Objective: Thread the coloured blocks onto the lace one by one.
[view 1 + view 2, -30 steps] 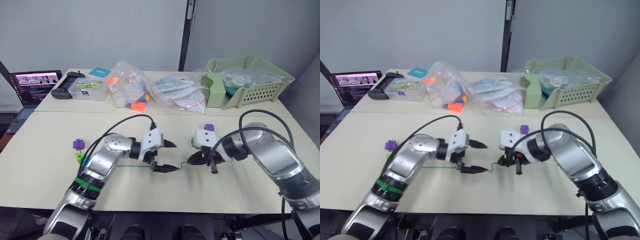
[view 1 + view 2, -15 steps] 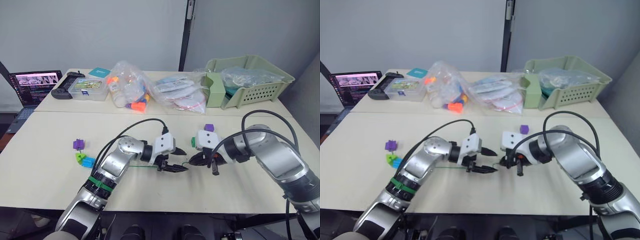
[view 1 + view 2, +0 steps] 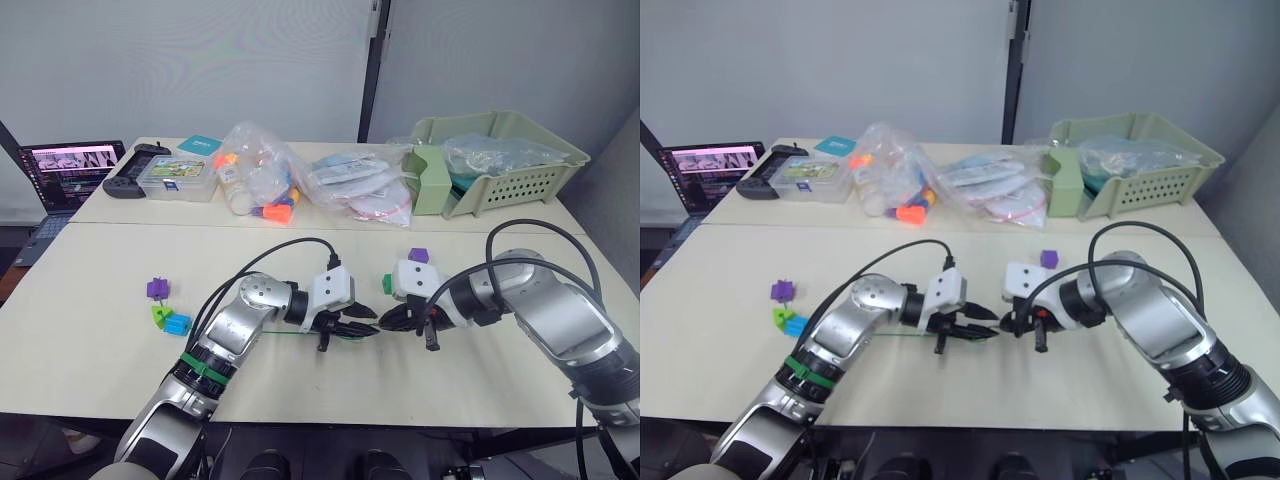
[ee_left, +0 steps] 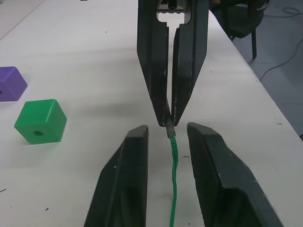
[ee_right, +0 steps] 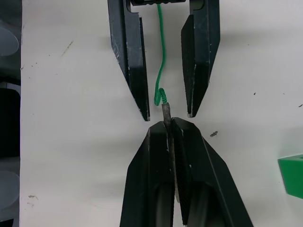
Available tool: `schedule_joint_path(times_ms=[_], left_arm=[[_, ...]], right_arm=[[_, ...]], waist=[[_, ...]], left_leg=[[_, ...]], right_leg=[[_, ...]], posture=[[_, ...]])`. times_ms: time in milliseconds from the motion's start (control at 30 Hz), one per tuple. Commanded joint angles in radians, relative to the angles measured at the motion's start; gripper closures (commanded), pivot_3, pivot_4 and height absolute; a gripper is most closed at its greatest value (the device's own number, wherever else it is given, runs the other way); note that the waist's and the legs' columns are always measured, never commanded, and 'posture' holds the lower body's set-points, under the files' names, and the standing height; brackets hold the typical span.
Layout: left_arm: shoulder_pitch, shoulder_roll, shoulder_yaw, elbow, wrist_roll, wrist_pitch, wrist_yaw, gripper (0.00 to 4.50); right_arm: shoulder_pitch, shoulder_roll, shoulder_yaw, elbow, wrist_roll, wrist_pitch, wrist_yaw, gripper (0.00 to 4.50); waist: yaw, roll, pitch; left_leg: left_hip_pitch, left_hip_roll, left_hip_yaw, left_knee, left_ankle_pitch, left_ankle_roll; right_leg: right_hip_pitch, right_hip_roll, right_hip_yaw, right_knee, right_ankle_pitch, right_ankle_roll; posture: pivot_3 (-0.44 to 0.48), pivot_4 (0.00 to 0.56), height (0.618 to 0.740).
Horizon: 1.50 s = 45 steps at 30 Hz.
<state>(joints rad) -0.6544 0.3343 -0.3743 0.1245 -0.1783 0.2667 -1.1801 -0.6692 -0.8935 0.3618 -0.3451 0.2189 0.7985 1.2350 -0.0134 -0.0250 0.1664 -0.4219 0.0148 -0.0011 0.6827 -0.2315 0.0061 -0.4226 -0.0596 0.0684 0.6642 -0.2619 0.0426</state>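
The green lace [image 4: 173, 163] lies on the table, its stiff tip pinched in my shut right gripper [image 5: 166, 122]. My left gripper [image 4: 165, 130] faces it tip to tip, open, its fingers [image 5: 130, 61] on either side of the lace without touching it. From the head, both grippers meet mid-table, left gripper [image 3: 366, 323] and right gripper [image 3: 388, 322]. A dark green block [image 3: 386, 284] and a purple block [image 3: 418, 256] sit just behind the right gripper. Another purple block [image 3: 156, 289], a lime green block [image 3: 160, 314] and a blue block [image 3: 178, 323] lie at the left.
At the back stand a laptop [image 3: 65, 168], a clear box [image 3: 178, 177], plastic bags of toys [image 3: 262, 180] and a green basket [image 3: 500, 160]. Black cables [image 3: 270, 250] loop over both arms.
My left gripper has moved right to meet the right gripper, and its jaws have narrowed around the lace. The right gripper has stayed put with the lace tip.
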Motion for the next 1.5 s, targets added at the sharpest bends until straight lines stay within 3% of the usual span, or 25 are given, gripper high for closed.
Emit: schedule_joint_path(times_ms=[33, 300, 433, 1200, 1233, 1500], left_arm=[[-0.022, -0.004, 0.0, -0.014, -0.003, 0.001, -0.005, 2.96], [-0.028, -0.015, -0.003, -0.01, -0.001, 0.003, -0.007, 2.96], [-0.028, -0.012, -0.001, -0.012, -0.002, 0.005, -0.012, 4.0], [-0.022, -0.009, 0.017, -0.035, -0.011, 0.029, -0.018, 4.0], [-0.022, -0.011, 0.017, -0.034, -0.01, 0.029, -0.017, 4.27], [-0.027, -0.025, 0.018, -0.028, -0.011, 0.032, -0.008, 4.27]], right_arm=[[-0.008, -0.013, -0.025, -0.029, 0.01, 0.001, -0.003, 4.5], [-0.009, -0.01, -0.024, -0.031, 0.012, 0.004, -0.006, 4.5], [-0.007, -0.011, -0.024, -0.031, 0.012, 0.004, -0.008, 4.5], [-0.006, -0.014, -0.02, -0.033, 0.015, 0.011, -0.009, 4.5], [-0.005, -0.014, -0.02, -0.032, 0.015, 0.01, -0.009, 4.5], [-0.004, -0.012, -0.017, -0.027, 0.014, 0.005, -0.007, 4.5]], waist=[[0.0, 0.0, 0.0], [0.0, 0.0, 0.0], [0.0, 0.0, 0.0], [0.0, 0.0, 0.0], [0.0, 0.0, 0.0], [0.0, 0.0, 0.0]], left_leg=[[0.0, 0.0, 0.0, 0.0, 0.0, 0.0], [0.0, 0.0, 0.0, 0.0, 0.0, 0.0], [0.0, 0.0, 0.0, 0.0, 0.0, 0.0], [0.0, 0.0, 0.0, 0.0, 0.0, 0.0], [0.0, 0.0, 0.0, 0.0, 0.0, 0.0], [0.0, 0.0, 0.0, 0.0, 0.0, 0.0]], right_leg=[[0.0, 0.0, 0.0, 0.0, 0.0, 0.0], [0.0, 0.0, 0.0, 0.0, 0.0, 0.0], [0.0, 0.0, 0.0, 0.0, 0.0, 0.0], [0.0, 0.0, 0.0, 0.0, 0.0, 0.0], [0.0, 0.0, 0.0, 0.0, 0.0, 0.0], [0.0, 0.0, 0.0, 0.0, 0.0, 0.0]], posture=[[0.0, 0.15, 0.737], [0.0, 0.15, 0.737], [0.0, 0.15, 0.737], [0.0, 0.15, 0.737], [0.0, 0.15, 0.737], [0.0, 0.15, 0.737]])
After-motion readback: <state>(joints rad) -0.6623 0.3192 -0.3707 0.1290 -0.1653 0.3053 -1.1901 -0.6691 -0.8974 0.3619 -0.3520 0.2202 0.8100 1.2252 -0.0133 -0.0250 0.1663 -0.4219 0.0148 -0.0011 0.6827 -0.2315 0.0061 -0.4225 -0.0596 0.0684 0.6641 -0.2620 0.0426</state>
